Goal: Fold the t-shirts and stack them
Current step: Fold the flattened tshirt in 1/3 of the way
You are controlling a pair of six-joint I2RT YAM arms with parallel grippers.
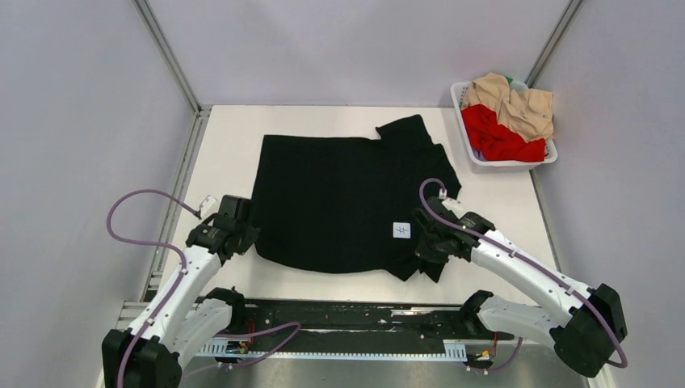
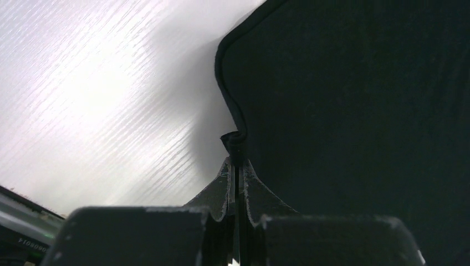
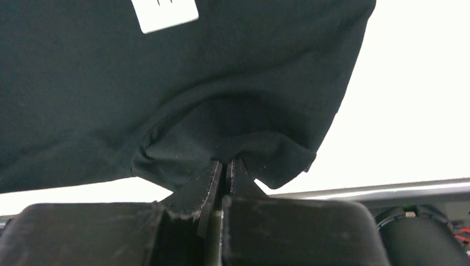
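A large black t-shirt (image 1: pixel 339 194) lies spread on the white table, with a small white square tag (image 1: pixel 401 230) near its near-right part. My left gripper (image 1: pixel 242 234) is shut on the shirt's near-left hem edge (image 2: pixel 235 141). My right gripper (image 1: pixel 426 242) is shut on a bunched fold of the shirt's near-right corner (image 3: pixel 221 149), just right of the tag (image 3: pixel 164 12). A red t-shirt (image 1: pixel 501 137) and a beige t-shirt (image 1: pixel 517 103) lie crumpled in the basket at the back right.
A white plastic basket (image 1: pixel 472 153) stands at the table's back right corner. A metal rail (image 1: pixel 339 319) runs along the near edge between the arm bases. Grey walls enclose the table on three sides.
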